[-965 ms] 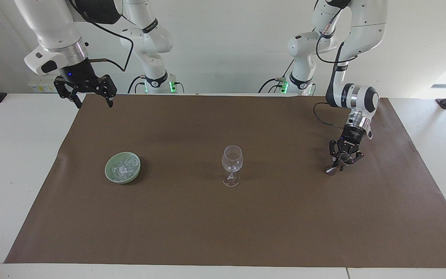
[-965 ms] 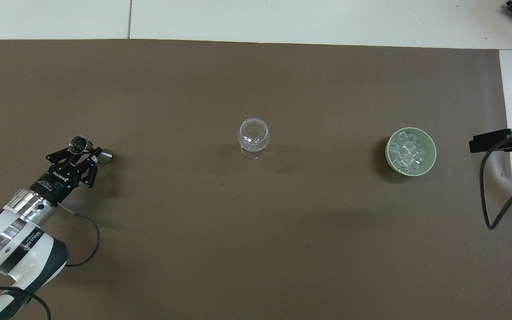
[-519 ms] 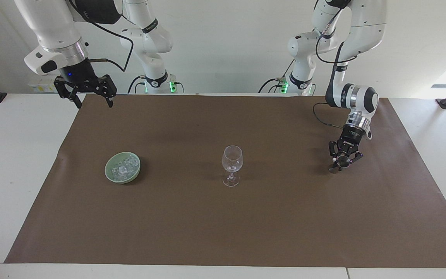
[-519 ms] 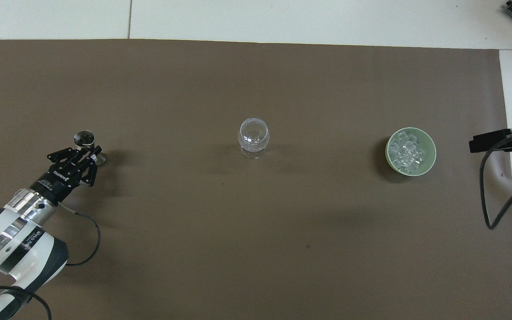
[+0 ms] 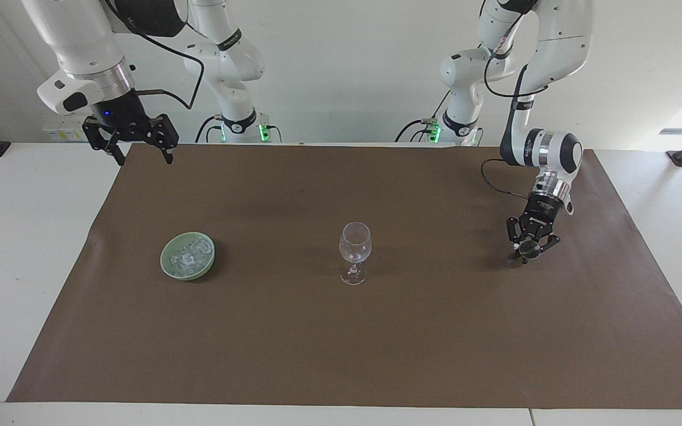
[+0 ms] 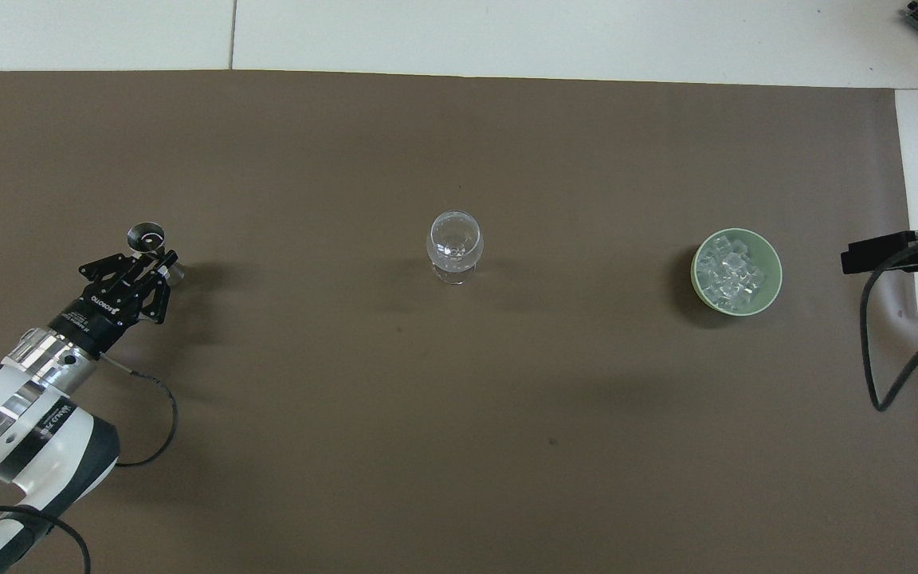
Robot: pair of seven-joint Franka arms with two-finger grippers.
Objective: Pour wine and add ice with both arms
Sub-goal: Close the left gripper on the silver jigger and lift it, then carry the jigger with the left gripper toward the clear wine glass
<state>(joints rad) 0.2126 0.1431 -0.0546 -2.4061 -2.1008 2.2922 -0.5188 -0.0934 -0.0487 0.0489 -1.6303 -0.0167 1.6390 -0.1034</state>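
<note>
An empty clear wine glass (image 5: 354,251) (image 6: 453,245) stands upright mid-mat. The ice (image 5: 189,255) (image 6: 734,270) is piled in a pale green bowl (image 5: 167,265) (image 6: 774,269) toward the right arm's end. Toward the left arm's end, my left gripper (image 5: 527,251) (image 6: 158,263) is low over the mat, shut on a small metal jigger (image 5: 530,251) (image 6: 145,237) that is tilted on its side. I cannot tell whether the jigger touches the mat. My right gripper (image 5: 143,158) waits open, raised over the mat's edge at the right arm's end. No wine shows.
A brown mat (image 5: 341,349) (image 6: 459,446) covers most of the white table (image 5: 27,248). A black cable (image 6: 873,351) hangs over the mat's edge at the right arm's end.
My left gripper has shut further on the jigger. Gripper and jigger have shifted slightly. The right arm has not moved.
</note>
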